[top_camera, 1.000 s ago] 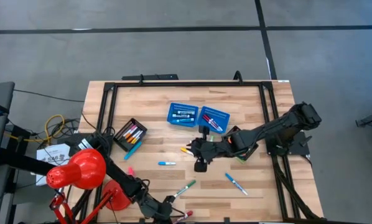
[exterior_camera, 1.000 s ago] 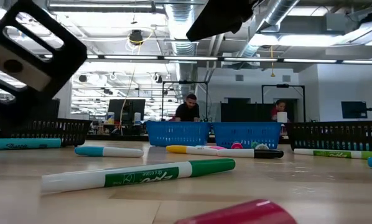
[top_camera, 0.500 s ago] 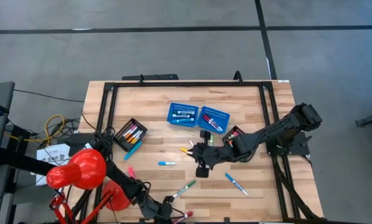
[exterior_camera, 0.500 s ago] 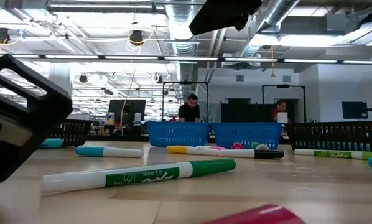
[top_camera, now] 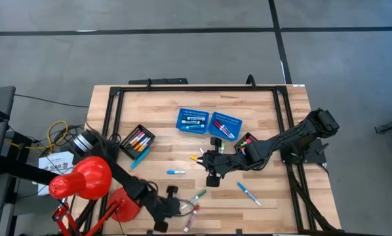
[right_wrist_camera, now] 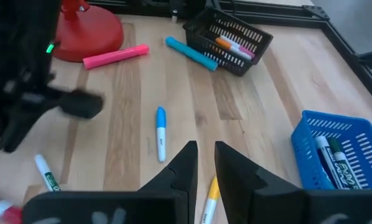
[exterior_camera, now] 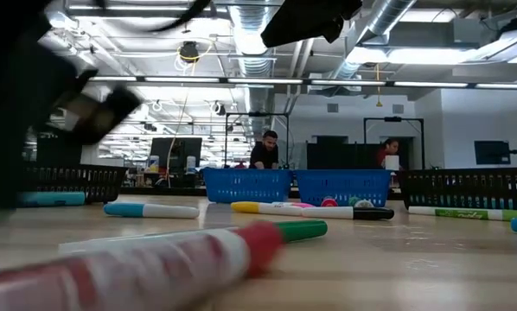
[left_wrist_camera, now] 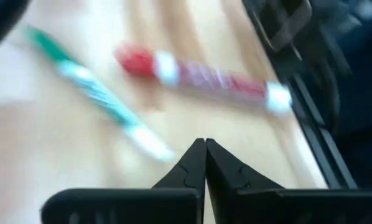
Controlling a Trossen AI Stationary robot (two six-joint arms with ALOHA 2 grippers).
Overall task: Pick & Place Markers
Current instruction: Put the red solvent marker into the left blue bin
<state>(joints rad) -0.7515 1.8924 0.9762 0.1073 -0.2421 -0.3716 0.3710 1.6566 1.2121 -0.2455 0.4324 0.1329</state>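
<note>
Loose markers lie on the wooden table: a red one (top_camera: 189,216) and a green one (top_camera: 197,195) by the near edge, and two blue ones (top_camera: 176,172) (top_camera: 248,193) mid-table. My left gripper (top_camera: 177,208) hovers by the near edge, shut, with its tips (left_wrist_camera: 204,144) short of the red marker (left_wrist_camera: 198,78) and the green one (left_wrist_camera: 99,93). My right gripper (top_camera: 211,172) sits mid-table, its fingers a narrow gap apart (right_wrist_camera: 204,148) over a yellow marker (right_wrist_camera: 209,194). It holds nothing. In the low view the red marker (exterior_camera: 129,268) lies blurred in the foreground.
Two blue baskets (top_camera: 193,120) (top_camera: 225,124) with markers stand toward the far side. A black tray (top_camera: 137,140) with markers is on the left, another (top_camera: 246,140) under the right arm. A teal marker (right_wrist_camera: 191,53), a pink one (right_wrist_camera: 116,56) and a red stand (right_wrist_camera: 89,28) lie left.
My left gripper has swung up from the near edge toward the table's middle, staying shut. The red marker has rolled and turned, lying now nearer the green one and across the low view's foreground. My right arm has eased slightly toward the near edge.
</note>
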